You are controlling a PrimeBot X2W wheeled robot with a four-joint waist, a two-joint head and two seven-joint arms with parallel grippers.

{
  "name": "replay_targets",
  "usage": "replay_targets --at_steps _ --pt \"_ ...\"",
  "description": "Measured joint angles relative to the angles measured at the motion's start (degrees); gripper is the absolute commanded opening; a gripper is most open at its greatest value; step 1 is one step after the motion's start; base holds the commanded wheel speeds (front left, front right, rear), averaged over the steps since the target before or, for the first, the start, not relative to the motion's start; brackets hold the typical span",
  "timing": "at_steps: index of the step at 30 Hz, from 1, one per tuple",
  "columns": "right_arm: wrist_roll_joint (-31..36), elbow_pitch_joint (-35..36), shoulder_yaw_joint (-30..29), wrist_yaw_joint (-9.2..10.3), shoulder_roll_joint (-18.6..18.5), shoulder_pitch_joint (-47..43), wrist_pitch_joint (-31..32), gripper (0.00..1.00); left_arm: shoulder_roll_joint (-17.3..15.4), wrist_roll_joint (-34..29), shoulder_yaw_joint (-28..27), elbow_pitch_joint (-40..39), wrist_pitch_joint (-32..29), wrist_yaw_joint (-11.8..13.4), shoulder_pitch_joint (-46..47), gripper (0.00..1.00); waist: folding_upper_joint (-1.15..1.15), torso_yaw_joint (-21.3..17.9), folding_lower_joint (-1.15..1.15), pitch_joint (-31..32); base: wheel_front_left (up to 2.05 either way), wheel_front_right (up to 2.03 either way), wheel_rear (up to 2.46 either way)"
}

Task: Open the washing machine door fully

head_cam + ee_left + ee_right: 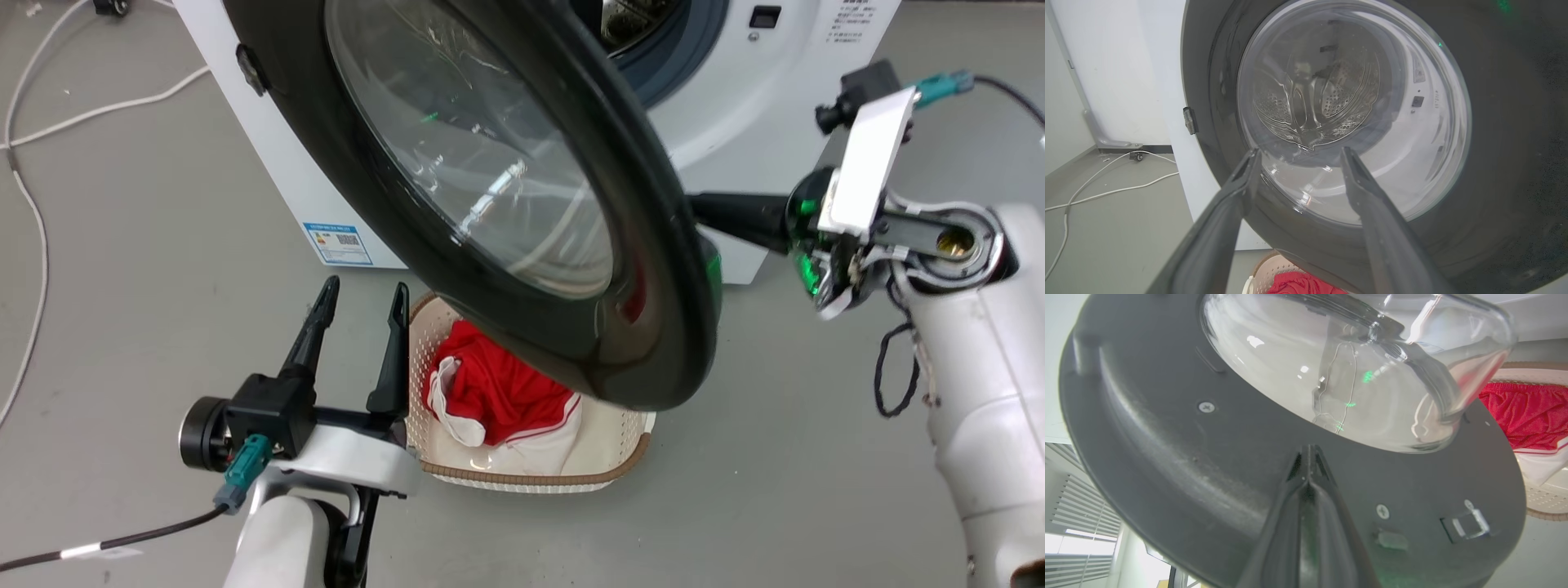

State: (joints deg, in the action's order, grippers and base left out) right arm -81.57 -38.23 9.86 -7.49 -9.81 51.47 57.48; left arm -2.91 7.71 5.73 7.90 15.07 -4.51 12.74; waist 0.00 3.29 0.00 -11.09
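My left gripper (363, 294) sits low on my left with its two long dark fingers spread wide and nothing between them. Through the left wrist camera those fingers (1237, 196) frame the lower part of the glass and stay clear of it. The right gripper (1308, 453) is another matter: its fingers are pressed together into a single point with nothing held between them. Their tips look to rest against the dark inner face of the washing machine door (490, 188), just below the glass bowl. From the head camera that finger reaches in from my right and its tip is hidden behind the door's rim. The door stands swung out from the white washing machine (735, 106), tilted across the middle of my head view. It hangs over the basket (522, 482) on the floor. Its outer ring is glossy black and smooth, and its window is clear glass that bulges inward as a deep rounded bowl. The inner face is matt dark plastic with two small screws and a rectangular latch recess near the edge. The basket is pale perforated plastic with a brown woven rim, and it holds a red garment (506, 392) with white trim. Beyond the door I can see part of the steel drum mouth (653, 41).
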Motion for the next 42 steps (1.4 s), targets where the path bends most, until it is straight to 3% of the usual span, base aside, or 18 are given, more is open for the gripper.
replay_targets --at_steps 13,30,36,42 --pt "-2.16 8.49 0.55 0.00 4.59 -12.64 0.83 0.00 0.00 0.54 1.96 1.43 0.00 0.03 -4.04 1.00 0.00 2.08 0.00 4.87 0.00 0.00 0.00" --pt "-6.94 14.50 8.58 0.00 6.57 -21.95 -2.29 0.00 0.00 1.63 3.53 1.89 0.00 0.54 -5.49 1.00 0.00 2.66 0.00 7.12 0.00 0.00 0.00" --pt "-7.90 17.37 9.00 0.00 6.90 -23.57 -11.91 0.00 0.00 2.08 3.67 1.88 0.00 0.65 -5.75 1.00 0.00 1.98 0.00 7.19 0.00 0.00 0.00" --pt "-5.63 19.75 2.88 0.00 6.87 -26.66 -26.46 0.00 0.01 2.05 2.98 1.58 0.00 0.77 -5.77 1.00 0.00 0.92 0.00 6.90 0.00 0.00 0.00"
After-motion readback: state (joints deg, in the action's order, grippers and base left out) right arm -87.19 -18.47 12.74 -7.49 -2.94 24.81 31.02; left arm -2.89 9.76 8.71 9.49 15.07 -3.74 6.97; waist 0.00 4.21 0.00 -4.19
